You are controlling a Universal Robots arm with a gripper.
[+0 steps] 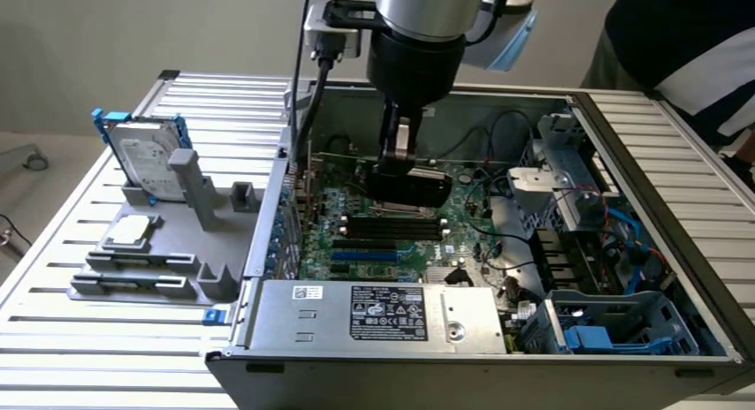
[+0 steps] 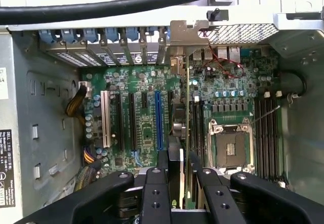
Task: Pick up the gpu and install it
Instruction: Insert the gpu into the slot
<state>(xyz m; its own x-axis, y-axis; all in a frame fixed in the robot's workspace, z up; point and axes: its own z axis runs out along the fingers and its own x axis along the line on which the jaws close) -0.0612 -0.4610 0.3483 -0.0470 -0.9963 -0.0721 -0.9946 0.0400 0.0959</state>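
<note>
Inside, hand [image 2: 178,159] grips gpu [image 2: 177,121], hard drive [image 1: 148,158] outside

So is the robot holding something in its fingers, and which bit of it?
Yes. The fingers pinch the gpu by its upper edge, and the card stands on edge over the motherboard.

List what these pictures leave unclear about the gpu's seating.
Exterior view: lower edge of the gpu and the slot beneath, hidden by its black cover.
Wrist view: card seen edge-on; the end effector covers its near end.
Exterior view: power supply label text, too small.
</note>
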